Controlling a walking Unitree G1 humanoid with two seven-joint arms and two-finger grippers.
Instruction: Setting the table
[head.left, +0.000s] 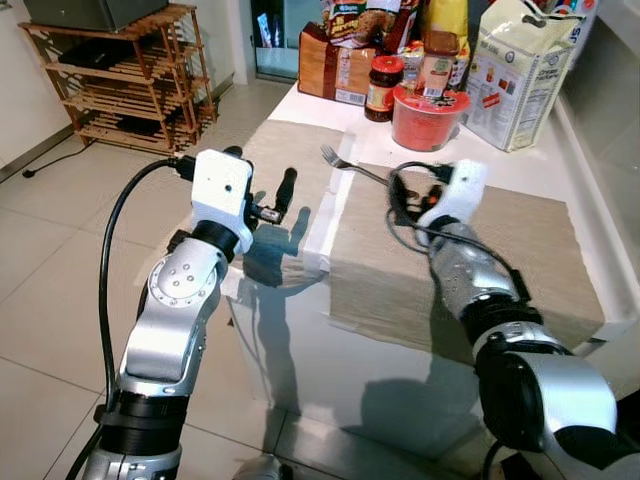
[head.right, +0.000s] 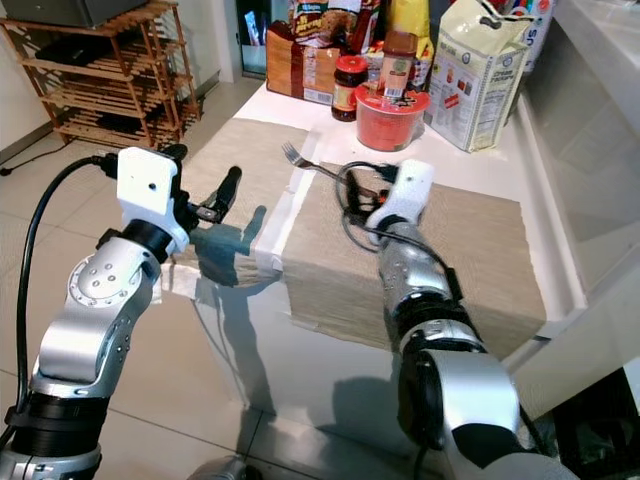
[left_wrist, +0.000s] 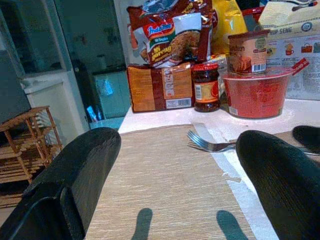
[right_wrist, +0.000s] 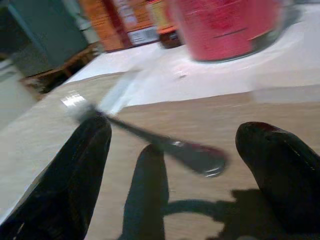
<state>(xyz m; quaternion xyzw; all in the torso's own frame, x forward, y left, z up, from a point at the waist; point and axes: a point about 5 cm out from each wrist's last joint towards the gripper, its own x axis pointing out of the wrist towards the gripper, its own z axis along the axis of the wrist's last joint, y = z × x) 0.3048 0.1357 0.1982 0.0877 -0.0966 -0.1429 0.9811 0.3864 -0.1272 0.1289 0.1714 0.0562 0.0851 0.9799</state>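
The right gripper hovers low over the right beige woven placemat, black fingers spread wide either side of the silver metal fork's handle without touching it. The fork lies flat across the white gap between the two placemats, its long axis running diagonally, tines pointing away toward the left beige woven placemat. The left gripper, fingers parted and empty, hangs above that mat's near edge. A red plastic noodle bowl stands beyond.

Blur and occlusion, fork end of counter

Fork smeared by motion in the right wrist view; its handle hidden behind the right tool from the head views. Food packets cut off by top edge.
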